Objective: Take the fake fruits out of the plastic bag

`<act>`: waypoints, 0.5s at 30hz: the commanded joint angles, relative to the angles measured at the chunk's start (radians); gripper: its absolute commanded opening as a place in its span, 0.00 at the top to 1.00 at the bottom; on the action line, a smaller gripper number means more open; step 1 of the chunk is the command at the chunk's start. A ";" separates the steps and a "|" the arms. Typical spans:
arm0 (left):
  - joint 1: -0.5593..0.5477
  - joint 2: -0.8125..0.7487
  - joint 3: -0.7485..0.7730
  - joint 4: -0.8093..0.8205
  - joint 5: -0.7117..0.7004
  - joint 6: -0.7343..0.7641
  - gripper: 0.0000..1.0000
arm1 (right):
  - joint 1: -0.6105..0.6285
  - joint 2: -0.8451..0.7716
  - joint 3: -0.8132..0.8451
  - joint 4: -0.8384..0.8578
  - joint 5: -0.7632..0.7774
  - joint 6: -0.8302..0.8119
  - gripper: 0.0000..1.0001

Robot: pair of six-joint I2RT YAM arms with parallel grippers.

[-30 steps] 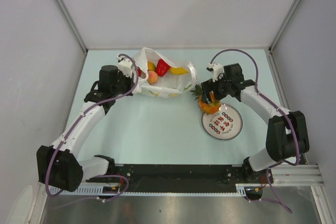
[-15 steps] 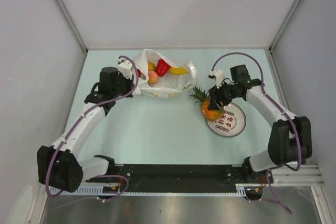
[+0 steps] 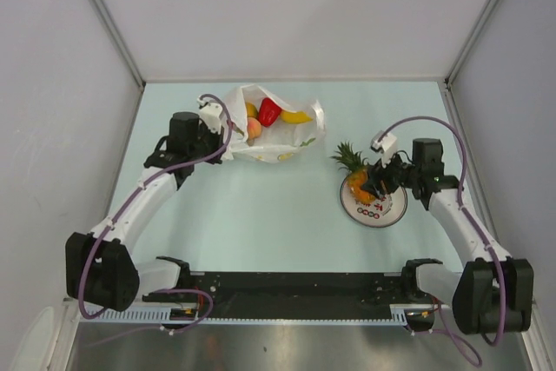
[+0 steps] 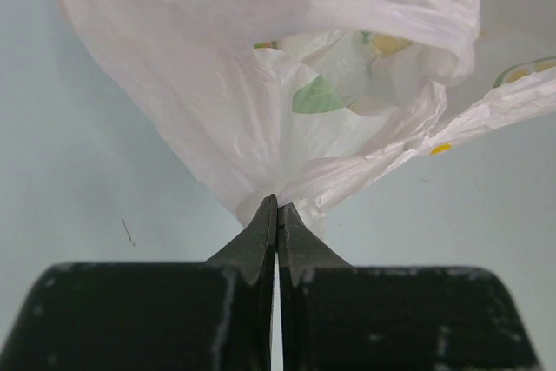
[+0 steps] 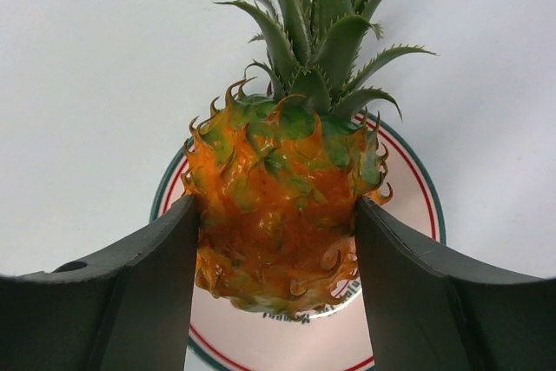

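the right gripper (image 3: 375,185) grasps the pineapple (image 5: 278,215) above the plate (image 5: 419,190); the left gripper (image 4: 276,215) is clenched on a fold of the plastic bag (image 4: 217,84).

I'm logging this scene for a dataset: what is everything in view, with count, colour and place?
plastic bag: one, translucent white, far left-centre of the table
red fruit: one, red, inside the bag
yellow fruit: at least one, yellow, inside the bag, right side
peach: one, pink-orange, inside the bag, left side
pineapple: one, orange with green crown, over the plate
plate: one, white with coloured marks, right side
table: one, pale blue-green
left gripper: black, pinching the bag's edge
right gripper: black, clamped on the pineapple
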 commanded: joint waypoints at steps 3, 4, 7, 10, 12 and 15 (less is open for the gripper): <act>0.009 0.052 0.077 -0.084 -0.032 0.078 1.00 | -0.027 -0.147 -0.159 0.437 -0.008 0.176 0.72; 0.007 0.058 0.083 -0.101 -0.041 0.112 1.00 | -0.026 -0.159 -0.205 0.467 -0.011 0.193 0.72; 0.007 0.091 0.112 -0.161 -0.063 0.180 1.00 | -0.027 -0.196 -0.283 0.574 -0.007 0.237 0.71; 0.006 0.117 0.140 -0.197 -0.092 0.210 1.00 | -0.027 -0.239 -0.360 0.689 0.012 0.268 0.67; 0.007 0.127 0.154 -0.201 -0.102 0.217 1.00 | -0.026 -0.262 -0.408 0.755 0.010 0.253 0.65; -0.003 0.149 0.175 -0.198 -0.125 0.246 1.00 | -0.027 -0.281 -0.492 0.795 0.000 0.209 0.63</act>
